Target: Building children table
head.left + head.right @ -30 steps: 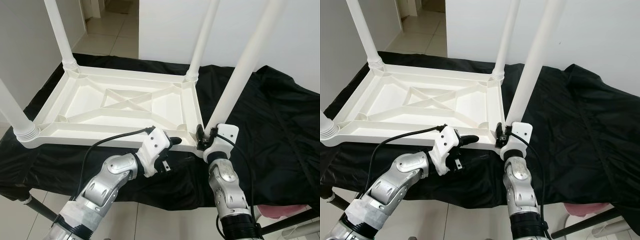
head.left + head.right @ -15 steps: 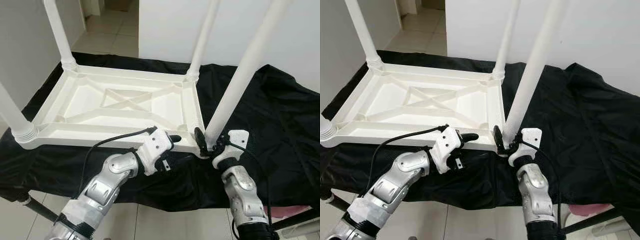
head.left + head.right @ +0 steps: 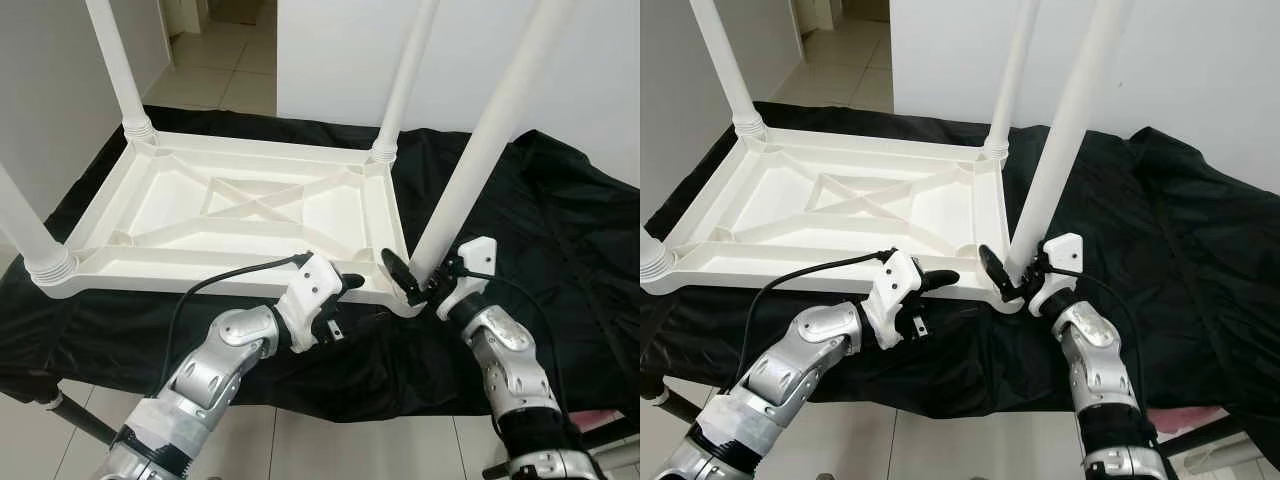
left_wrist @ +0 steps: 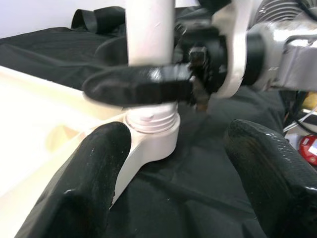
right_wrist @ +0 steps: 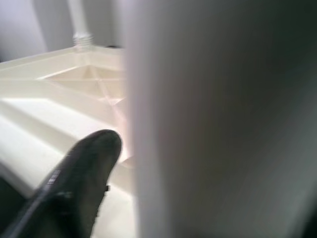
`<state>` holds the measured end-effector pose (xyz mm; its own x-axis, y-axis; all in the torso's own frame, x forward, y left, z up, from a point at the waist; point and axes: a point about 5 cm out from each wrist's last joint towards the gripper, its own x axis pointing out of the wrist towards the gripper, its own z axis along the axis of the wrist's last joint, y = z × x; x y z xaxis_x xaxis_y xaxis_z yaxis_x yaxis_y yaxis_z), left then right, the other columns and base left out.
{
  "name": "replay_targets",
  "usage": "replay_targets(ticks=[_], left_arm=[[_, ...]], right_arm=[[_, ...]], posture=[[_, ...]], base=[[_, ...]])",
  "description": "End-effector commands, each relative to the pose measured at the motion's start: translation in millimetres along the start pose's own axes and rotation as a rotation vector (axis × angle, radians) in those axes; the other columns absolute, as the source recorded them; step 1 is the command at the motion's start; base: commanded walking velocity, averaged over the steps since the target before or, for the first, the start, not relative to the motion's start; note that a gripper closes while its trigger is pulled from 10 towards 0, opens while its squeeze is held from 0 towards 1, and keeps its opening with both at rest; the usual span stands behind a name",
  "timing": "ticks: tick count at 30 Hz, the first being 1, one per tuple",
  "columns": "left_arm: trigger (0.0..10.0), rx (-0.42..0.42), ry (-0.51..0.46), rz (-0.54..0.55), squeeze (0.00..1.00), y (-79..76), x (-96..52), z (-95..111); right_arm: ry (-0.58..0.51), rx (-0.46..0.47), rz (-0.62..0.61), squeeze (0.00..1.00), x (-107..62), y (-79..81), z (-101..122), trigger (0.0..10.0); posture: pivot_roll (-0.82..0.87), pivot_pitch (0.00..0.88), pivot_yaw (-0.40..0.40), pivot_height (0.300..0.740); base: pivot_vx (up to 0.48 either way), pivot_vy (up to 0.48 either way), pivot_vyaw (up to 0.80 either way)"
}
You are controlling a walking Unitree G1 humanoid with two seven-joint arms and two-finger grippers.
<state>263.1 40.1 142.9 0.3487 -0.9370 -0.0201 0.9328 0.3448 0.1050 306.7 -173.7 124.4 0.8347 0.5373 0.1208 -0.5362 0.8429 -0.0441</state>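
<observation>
A white plastic children's table (image 3: pixel 250 205) lies upside down on a black cloth, its legs pointing up. My right gripper (image 3: pixel 415 280) is open around the near right leg (image 3: pixel 480 160) just above its threaded socket (image 4: pixel 151 126). One black finger (image 4: pixel 138 84) crosses the front of that leg. My left gripper (image 3: pixel 343 305) stands open at the table's near rim, just left of that corner, with its upper finger (image 3: pixel 350 280) against the rim. Nothing is between the left fingers (image 4: pixel 99 163).
Three other legs stand upright: far left (image 3: pixel 118 60), far right (image 3: pixel 405 75), near left (image 3: pixel 25 225). The black cloth (image 3: pixel 560 230) spreads wide to the right. A white wall rises behind, and tiled floor (image 3: pixel 215 50) lies beyond the far left.
My right forearm has swung out to the right and the wrist has turned around the near right leg, still at its base. The left gripper has barely moved.
</observation>
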Motion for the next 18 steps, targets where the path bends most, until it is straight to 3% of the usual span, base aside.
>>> replay_targets(ticks=[1,2,10,11,18], left_arm=[[10.0,0.006,0.009,-0.103,0.00,-5.1,0.9,-0.1],[10.0,0.005,0.009,-0.102,0.00,-5.0,0.8,-0.2],[10.0,-0.003,0.013,-0.097,0.00,-4.8,-0.7,-0.2],[10.0,-0.004,0.014,-0.098,0.00,-4.9,-0.8,-0.2],[10.0,-0.005,0.016,-0.104,0.00,-5.0,-0.7,-0.5]], right_arm=[[0.008,0.000,0.024,0.00,-0.2,-0.1,-2.9,4.1],[0.015,0.002,0.034,0.00,-0.5,0.2,-4.6,0.0],[0.029,0.008,0.062,0.00,-3.4,0.3,-9.9,0.0],[0.033,0.009,0.058,0.00,-3.8,-0.5,-10.9,10.0],[0.025,0.021,0.044,0.00,-7.7,0.7,-13.0,10.0]], posture=[[-0.02,0.000,-0.055,0.740],[-0.02,0.000,-0.061,0.740],[-0.01,0.000,-0.064,0.740],[-0.01,0.000,-0.064,0.740],[-0.02,0.000,-0.056,0.740]], base=[[0.000,0.000,0.00],[0.000,0.000,0.00],[0.000,0.000,0.00],[0.000,0.000,0.00],[0.000,0.000,0.00]])
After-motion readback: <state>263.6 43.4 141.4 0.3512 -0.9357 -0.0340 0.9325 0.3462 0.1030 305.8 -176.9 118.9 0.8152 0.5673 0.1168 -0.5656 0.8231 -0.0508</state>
